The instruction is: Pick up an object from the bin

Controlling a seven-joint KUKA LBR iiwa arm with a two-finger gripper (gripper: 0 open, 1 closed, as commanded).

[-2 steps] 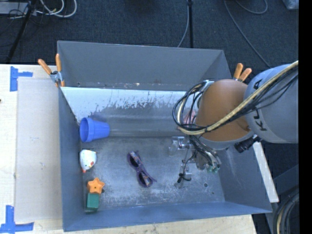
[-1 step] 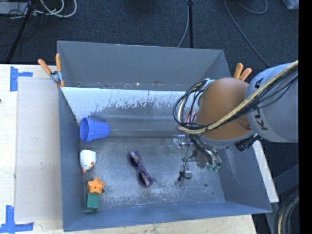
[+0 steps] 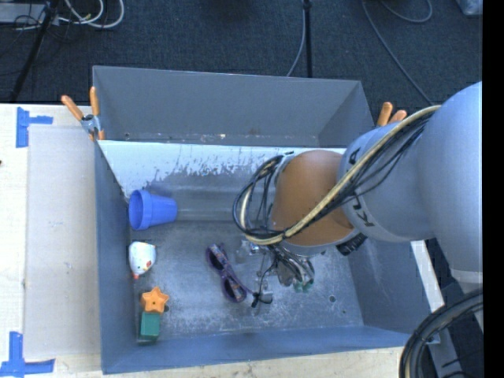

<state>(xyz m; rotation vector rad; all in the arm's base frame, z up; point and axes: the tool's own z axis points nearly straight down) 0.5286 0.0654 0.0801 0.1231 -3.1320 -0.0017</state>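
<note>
At its tip the gripper (image 3: 264,290) was down at the bin floor, close to the near wall and a little right of the middle. We could not tell whether it stood open or closed, because the tip was thin and dark and partly shadowed by the wrist above it. It stood just beside the near, right-hand end of a pair of purple sunglasses (image 3: 226,272). These lay flat on the floor, running from far-left to near-right. We could not tell whether the tip touched the frame. Just right of the gripper, under the wrist, a small green bit (image 3: 304,287) showed, and we could not make out what it was.

Above the gripper sat the round orange cover (image 3: 311,199) on the wrist. A bundle of black and pale cables (image 3: 258,203) looped off its left side. The grey arm (image 3: 425,179) reached in from the right over the bin's right wall.

The other things lay well apart from the gripper, along the left side of the grey bin (image 3: 228,105). A blue cup (image 3: 152,209) lay on its side toward the far left, its mouth turned left. Nearer was a small white toy (image 3: 141,258) with a red spot on it. In the near-left corner, an orange star (image 3: 155,298) lay touching the far edge of a green block (image 3: 149,325).
</note>
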